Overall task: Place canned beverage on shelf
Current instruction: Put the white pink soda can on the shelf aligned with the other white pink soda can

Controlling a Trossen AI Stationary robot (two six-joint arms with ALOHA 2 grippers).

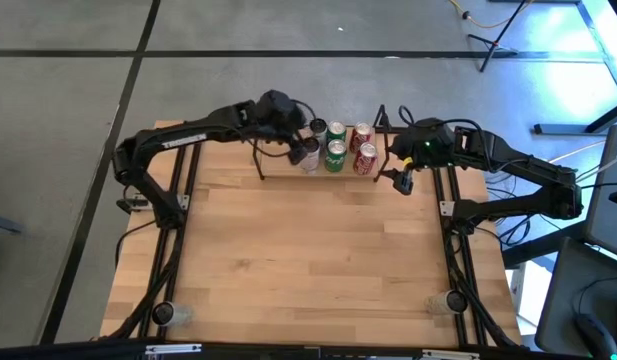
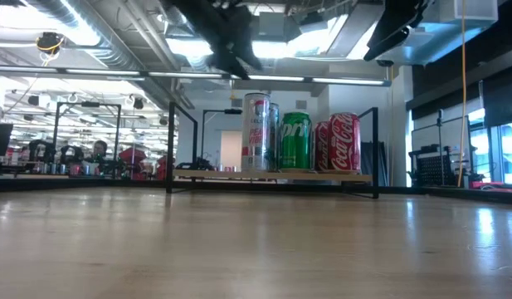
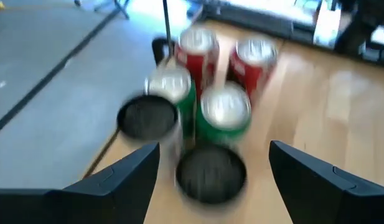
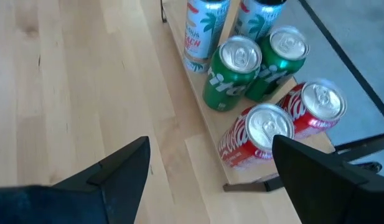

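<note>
The shelf [image 2: 239, 175], a low wooden board with black end frames, stands at the table's far edge. On it stand six cans in two rows. Two are silver [image 1: 310, 155], two green [image 1: 335, 155] and two red [image 1: 366, 158]. My left gripper [image 3: 213, 149] hovers above the silver cans at the shelf's left part. It is open, with its fingers on either side of the nearer silver can [image 3: 210, 174] and above it. My right gripper [image 4: 210, 146] is open and empty. It hangs above the table just right of the red cans [image 4: 257, 134].
The wide wooden tabletop [image 1: 308, 260] lies in front of the shelf. Both arms' bases and black frame rails run along the table's left and right sides. The shelf's far left end holds no cans.
</note>
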